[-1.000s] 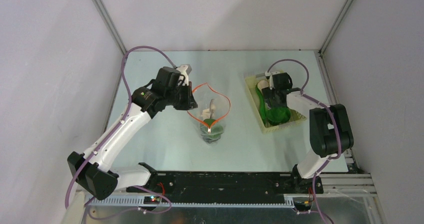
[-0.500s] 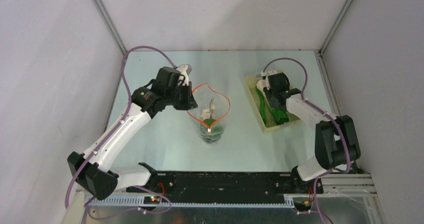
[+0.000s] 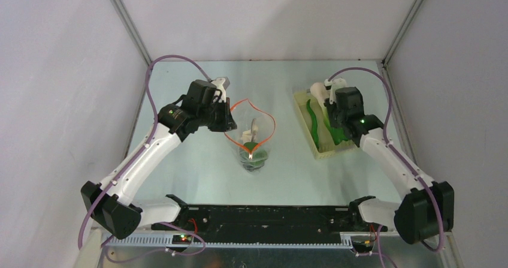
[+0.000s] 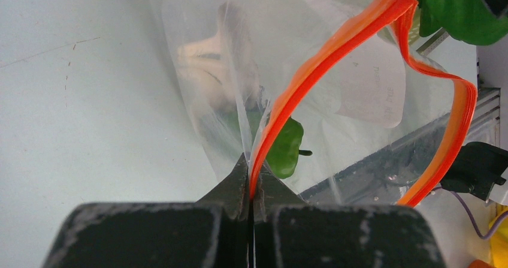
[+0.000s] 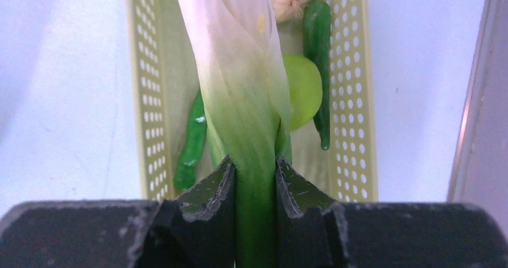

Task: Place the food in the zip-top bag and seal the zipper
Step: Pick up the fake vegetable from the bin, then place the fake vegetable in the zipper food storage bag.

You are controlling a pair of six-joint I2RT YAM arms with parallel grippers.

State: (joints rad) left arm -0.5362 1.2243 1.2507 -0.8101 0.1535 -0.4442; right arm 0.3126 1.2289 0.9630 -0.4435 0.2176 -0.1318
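The clear zip-top bag (image 3: 252,151) stands open mid-table, its orange-red zipper (image 3: 267,116) spread in a loop. My left gripper (image 3: 229,110) is shut on the zipper strip (image 4: 311,70) at the bag's left edge (image 4: 251,160). Inside the bag lie a white mushroom (image 4: 206,58) and a round green piece (image 4: 286,151). My right gripper (image 3: 334,104) is shut on the green end of the bok choy (image 5: 239,70), held over the basket, its white stalk (image 3: 317,91) pointing away. The jaws (image 5: 254,163) press the leaf bundle from both sides.
The pale yellow perforated basket (image 3: 324,153) sits at the right, holding a long green pepper (image 3: 311,122), a second pepper (image 5: 317,34) and a green apple (image 5: 304,88). Frame posts and grey walls bound the table at the back and sides.
My right gripper closed on the bok choy in the basket and lifted it while the arm swung outward to the right. The left arm and the bag have not moved.
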